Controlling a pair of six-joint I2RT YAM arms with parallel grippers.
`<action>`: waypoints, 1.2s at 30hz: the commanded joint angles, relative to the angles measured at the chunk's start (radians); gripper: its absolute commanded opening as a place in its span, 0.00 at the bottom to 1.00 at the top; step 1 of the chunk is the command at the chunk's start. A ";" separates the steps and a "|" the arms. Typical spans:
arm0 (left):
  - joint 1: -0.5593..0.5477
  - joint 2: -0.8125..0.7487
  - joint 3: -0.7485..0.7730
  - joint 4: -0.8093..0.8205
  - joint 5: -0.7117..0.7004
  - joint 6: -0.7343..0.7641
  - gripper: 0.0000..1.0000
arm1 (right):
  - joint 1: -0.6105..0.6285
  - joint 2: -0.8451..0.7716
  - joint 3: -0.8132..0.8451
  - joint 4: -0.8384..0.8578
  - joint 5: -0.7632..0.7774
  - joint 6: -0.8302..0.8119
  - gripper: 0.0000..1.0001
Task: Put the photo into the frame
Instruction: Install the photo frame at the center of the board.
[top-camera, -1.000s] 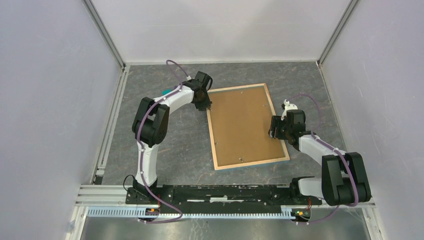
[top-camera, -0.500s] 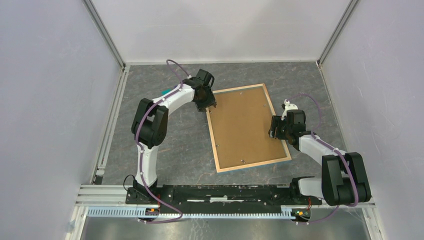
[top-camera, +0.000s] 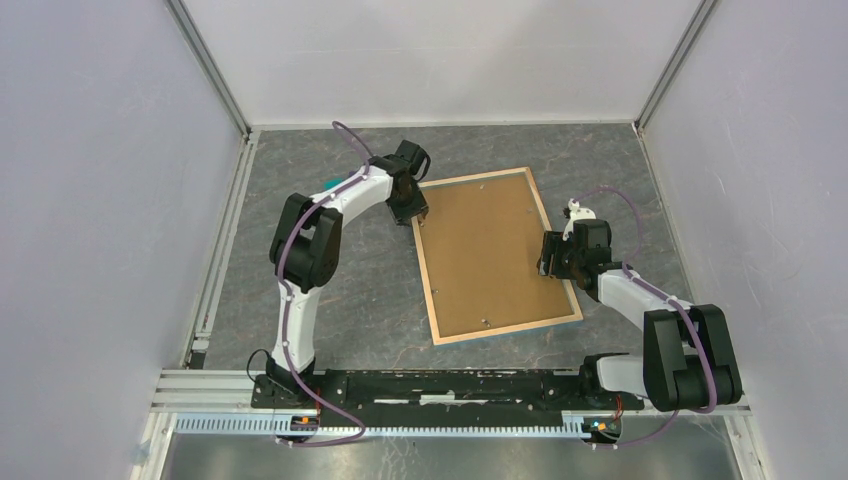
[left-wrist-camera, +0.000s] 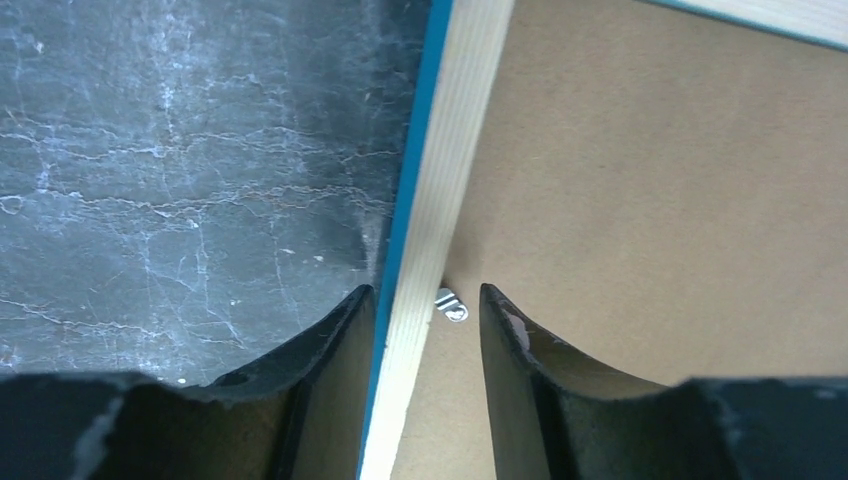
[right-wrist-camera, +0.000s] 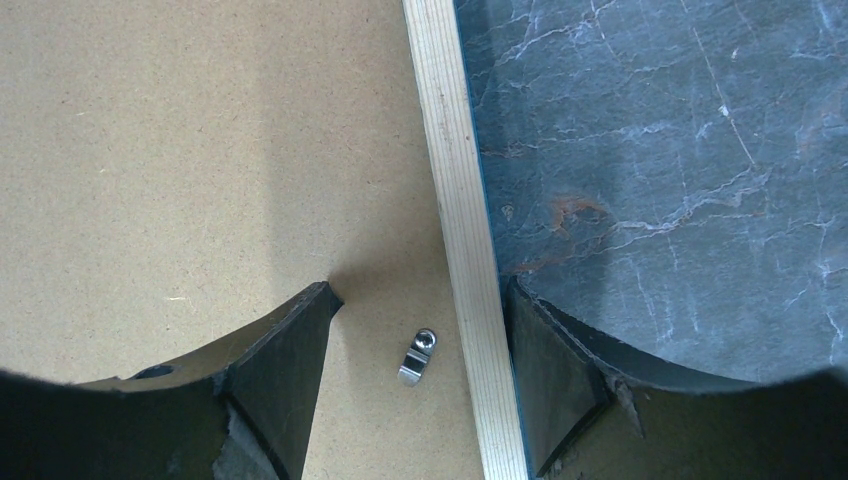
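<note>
At the near right of the desk (top-camera: 380, 300), the right pincer (right-wrist-camera: 420, 298) hangs low over the frame (right-wrist-camera: 447, 130). Its 2 fingers are spread astride the pale wood rail of the right long side, 1 over the backing board (right-wrist-camera: 200, 150) and 1 just outside the rail above bare stone. It pinches nothing. A small right clip (right-wrist-camera: 417, 358) lies on the board just inside the rail, between the fingers. This placing looks meant to steady that side or to reach the clip.

The frame lies flat and back up at the middle of the desk, its blue face down, and the brown board fills its recess edge to edge. The photo shows in no view. It may lie under the board, but that cannot be told from here.

Farther off, near the far left corner, the left pincer (left-wrist-camera: 425, 292) mirrors the first. Its fingers are parted on either side of the left rail and grip nothing, with a left clip (left-wrist-camera: 451, 305) beside the rail between them. With both rails bracketed, the frame is probably being kept from sliding.
</note>
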 joint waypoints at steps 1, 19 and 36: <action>-0.005 0.025 0.005 -0.044 -0.032 -0.055 0.47 | 0.002 0.004 -0.001 -0.036 0.000 -0.009 0.70; -0.017 0.028 -0.084 -0.019 -0.034 -0.065 0.11 | 0.002 0.003 0.002 -0.034 -0.005 -0.008 0.70; 0.015 0.089 -0.078 0.096 0.091 0.171 0.05 | 0.003 -0.021 -0.041 -0.004 -0.085 0.041 0.70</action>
